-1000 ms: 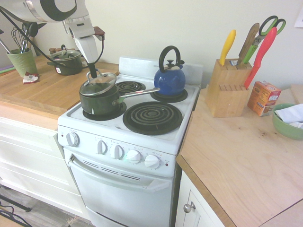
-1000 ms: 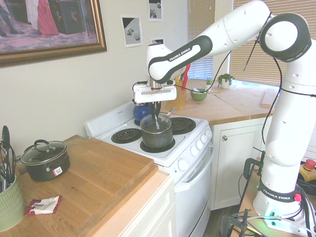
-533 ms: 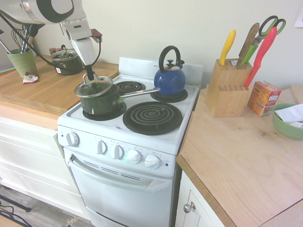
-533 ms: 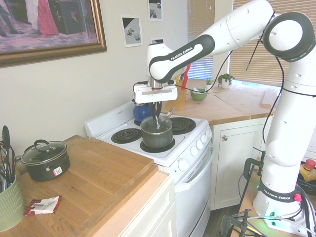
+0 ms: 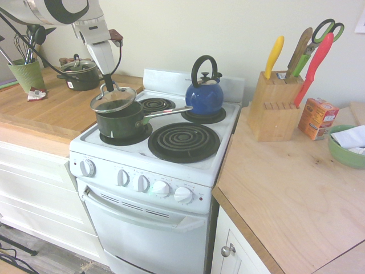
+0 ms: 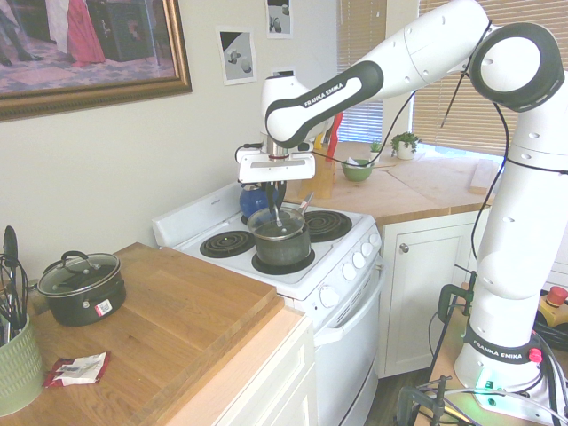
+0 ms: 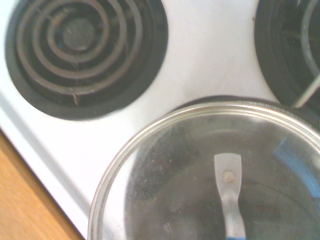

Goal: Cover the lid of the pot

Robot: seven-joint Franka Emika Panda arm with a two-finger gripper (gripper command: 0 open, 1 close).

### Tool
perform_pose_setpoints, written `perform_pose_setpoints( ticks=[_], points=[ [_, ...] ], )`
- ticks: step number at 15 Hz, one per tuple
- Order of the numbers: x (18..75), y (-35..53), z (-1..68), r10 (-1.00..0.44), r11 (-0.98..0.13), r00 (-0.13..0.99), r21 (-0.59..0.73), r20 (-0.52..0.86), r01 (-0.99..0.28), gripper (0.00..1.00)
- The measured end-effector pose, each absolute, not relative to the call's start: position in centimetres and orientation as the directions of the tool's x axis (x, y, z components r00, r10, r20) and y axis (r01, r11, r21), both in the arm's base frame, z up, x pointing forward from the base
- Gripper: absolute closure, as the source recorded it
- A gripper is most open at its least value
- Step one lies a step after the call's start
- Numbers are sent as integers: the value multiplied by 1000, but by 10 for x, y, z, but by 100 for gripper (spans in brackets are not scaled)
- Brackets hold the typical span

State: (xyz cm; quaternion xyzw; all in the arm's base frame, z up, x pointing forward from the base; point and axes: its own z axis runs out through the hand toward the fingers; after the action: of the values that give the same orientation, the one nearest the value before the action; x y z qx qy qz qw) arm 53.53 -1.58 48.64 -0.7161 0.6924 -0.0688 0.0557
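Viewed from the first exterior camera, the claw (image 5: 109, 87) is seen clamped shut on the lid (image 5: 113, 99), held tilted just above the pot (image 5: 121, 121) on the stove (image 5: 165, 154); in the second exterior view the lid (image 6: 277, 224) is likewise seen over the pot (image 6: 282, 247); in the wrist view the lid (image 7: 210, 175) is shown close.
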Motion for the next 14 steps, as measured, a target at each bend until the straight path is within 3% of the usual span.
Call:
perform_pose_setpoints(
  ticks=[14],
  points=[
    [554,-44,470,-1000,12,-15,-142,16,-990,100]
  ],
)
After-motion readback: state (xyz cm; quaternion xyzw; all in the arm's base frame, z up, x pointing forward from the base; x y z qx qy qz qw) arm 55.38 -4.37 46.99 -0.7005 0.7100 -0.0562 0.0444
